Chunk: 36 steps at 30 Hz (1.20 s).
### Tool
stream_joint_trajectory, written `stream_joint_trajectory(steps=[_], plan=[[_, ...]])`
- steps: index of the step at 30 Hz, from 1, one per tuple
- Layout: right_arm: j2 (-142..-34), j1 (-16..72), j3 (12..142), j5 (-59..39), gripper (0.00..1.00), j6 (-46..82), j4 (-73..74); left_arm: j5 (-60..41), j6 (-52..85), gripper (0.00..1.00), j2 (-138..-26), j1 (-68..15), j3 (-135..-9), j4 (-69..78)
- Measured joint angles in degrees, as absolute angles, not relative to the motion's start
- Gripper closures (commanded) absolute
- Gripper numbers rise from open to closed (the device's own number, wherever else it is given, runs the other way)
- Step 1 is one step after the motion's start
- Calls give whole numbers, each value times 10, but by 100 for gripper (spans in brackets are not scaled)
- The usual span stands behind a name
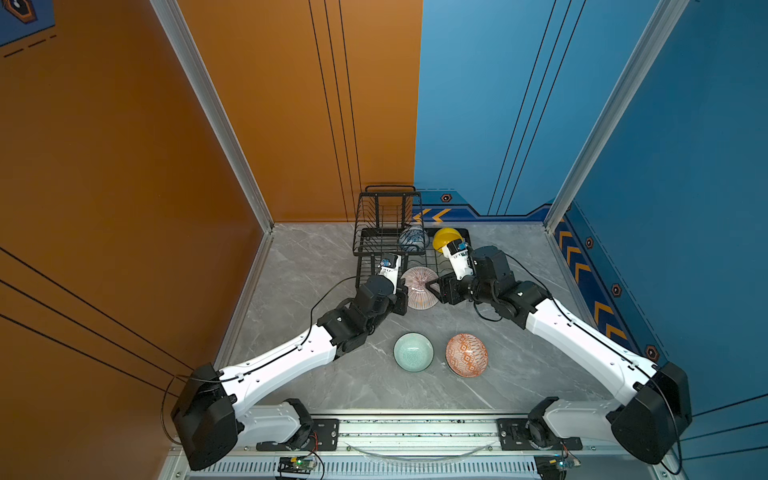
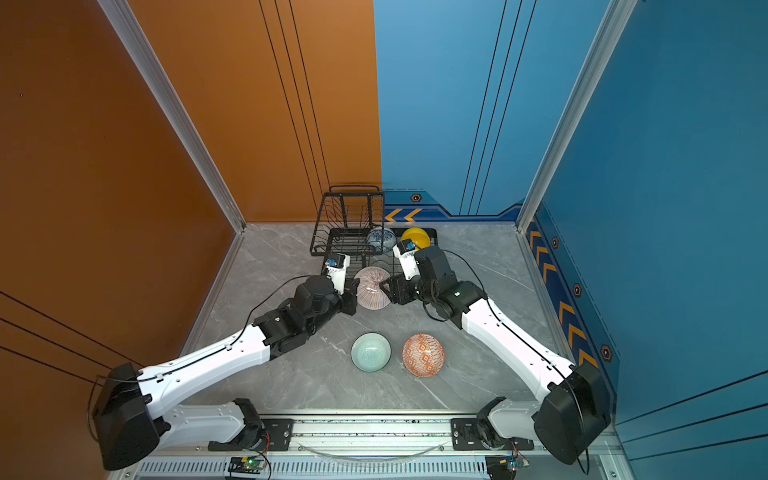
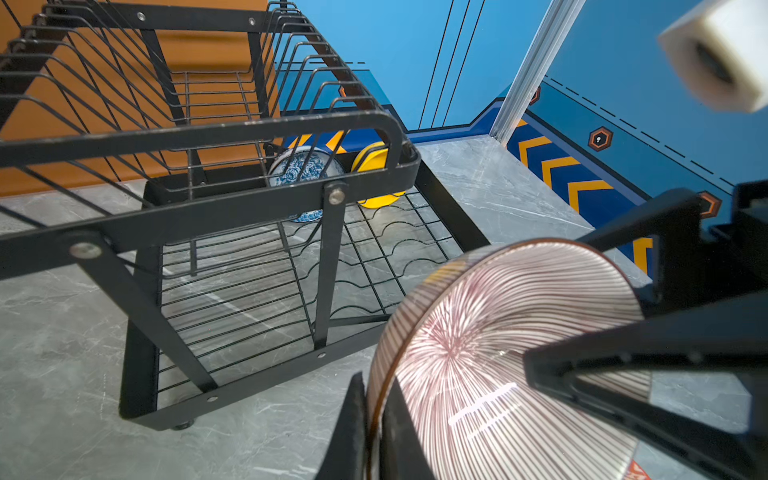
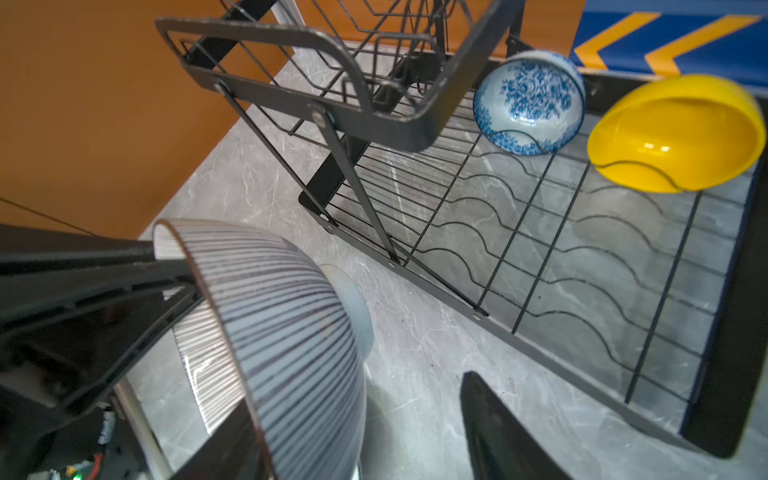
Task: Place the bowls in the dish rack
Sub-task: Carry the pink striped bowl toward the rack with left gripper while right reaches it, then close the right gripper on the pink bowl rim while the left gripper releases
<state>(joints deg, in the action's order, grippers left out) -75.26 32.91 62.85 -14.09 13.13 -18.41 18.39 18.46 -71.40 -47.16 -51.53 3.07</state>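
Observation:
The pinkish striped bowl (image 1: 419, 291) (image 2: 371, 293) (image 3: 498, 353) (image 4: 282, 324) hangs tilted on edge just in front of the black wire dish rack (image 1: 361, 249) (image 2: 320, 249) (image 3: 249, 129) (image 4: 374, 116). My left gripper (image 1: 403, 291) (image 2: 355, 289) (image 3: 374, 399) is shut on its left rim. From the right, my right gripper (image 1: 432, 286) (image 2: 384, 286) (image 4: 357, 390) stands open astride the opposite rim, its outer finger clear of the bowl wall. A blue-white bowl (image 1: 413, 239) (image 4: 530, 104) and a yellow bowl (image 1: 444, 237) (image 4: 677, 133) stand in the rack's back slots.
A mint green bowl (image 1: 413, 352) (image 2: 370, 352) and an orange-white patterned bowl (image 1: 466, 355) (image 2: 423, 355) lie on the grey table in front of the arms. The rack's raised basket overhangs its left half. Walls close the back and sides.

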Motion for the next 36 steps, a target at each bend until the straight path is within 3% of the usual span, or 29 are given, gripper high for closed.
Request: stream_joint_trajectory(steps=[8,18,27,36], plan=[[-769,331,631,-136,64,142,-180,178,184,100,-720,-472,-515,35],[-776,335,636,-118,100,142,-178,169,189,100,-725,-473,-515,54],[-776,335,636,-113,100,142,-181,163,189,98,-728,-472,-515,54],[-765,319,623,-104,100,120,-181,98,166,34,-726,-470,-539,0]])
